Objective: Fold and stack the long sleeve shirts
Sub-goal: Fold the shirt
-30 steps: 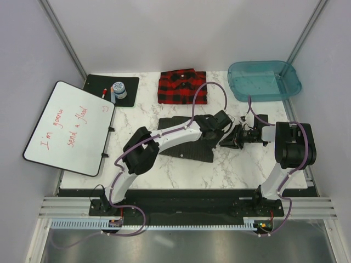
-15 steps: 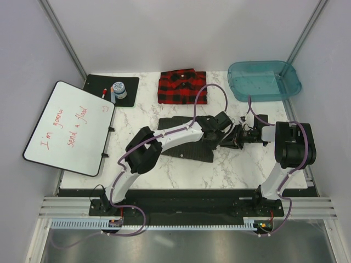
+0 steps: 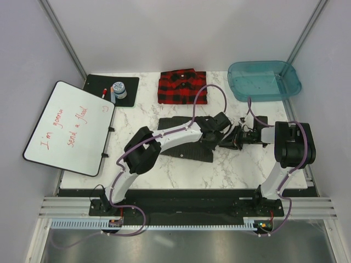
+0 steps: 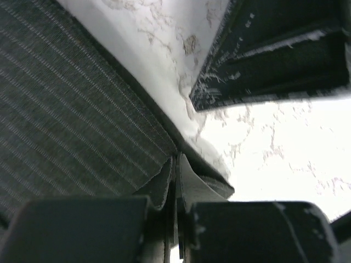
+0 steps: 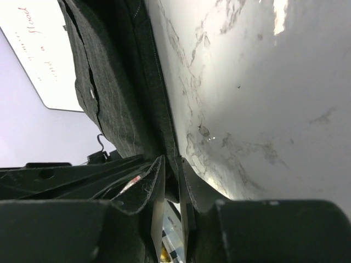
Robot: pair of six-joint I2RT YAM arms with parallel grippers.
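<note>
**Two arms at work over a marble counter (image 3: 241,164).** The left fingers (image 4: 169,185) were closed together on the edge of the dark pinstriped shirt (image 3: 184,143). In the left wrist view its cloth spread flat on the counter, up and to the left of the fingertips. The right fingers (image 5: 162,186) stood nearly together, around a folded edge of the same shirt but not yet closed on it. There the cloth ran up and away from them, with bare marble to their right. Seen from above, the two sets of fingers lay just beside each other at the shirt's right end, with the rest of the garment on the left-arm side of them. The red-and-black plaid shirt (image 3: 182,86) lay folded well beyond the fingers at the counter's far edge, apart from the pinstriped one. A teal tub (image 3: 264,82) sat beyond the right fingers, and a whiteboard (image 3: 68,127) lay well off to the left.
</note>
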